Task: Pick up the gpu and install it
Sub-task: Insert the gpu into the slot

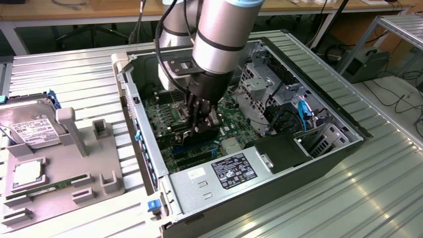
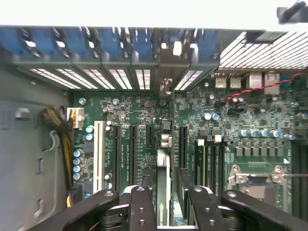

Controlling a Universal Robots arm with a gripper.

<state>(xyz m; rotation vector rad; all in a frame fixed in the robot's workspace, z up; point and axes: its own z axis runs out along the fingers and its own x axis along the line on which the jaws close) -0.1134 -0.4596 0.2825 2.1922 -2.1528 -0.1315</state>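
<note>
Two black fingers [image 2: 142, 208] of the claw [image 2: 165, 186] sit nearest the wrist camera, standing part open astride the gpu [image 2: 163, 159]. The gpu is seen edge-on, upright on the green motherboard [image 2: 134, 110] among the long expansion slots. A thin gap shows between the card and the pads, so nothing is gripped. Beyond the card, its pale bracket end meets the row of blue latches [image 2: 96, 43] at the case's rear wall. The processor socket [image 2: 255, 179] lies off to one side.

In the exterior view the computer case [image 1: 126, 99] lies open on the ribbed metal tabletop [image 1: 343, 198]. The arm [image 1: 221, 34] reaches down into it, and the claw [image 1: 200, 130] is low over the board near the middle. At the case's nine o'clock stands a grey holder [image 1: 73, 173]. It carries a silver hard drive [image 1: 33, 130] at its eleven o'clock and a green memory stick [image 1: 46, 187] at its seven o'clock.
</note>
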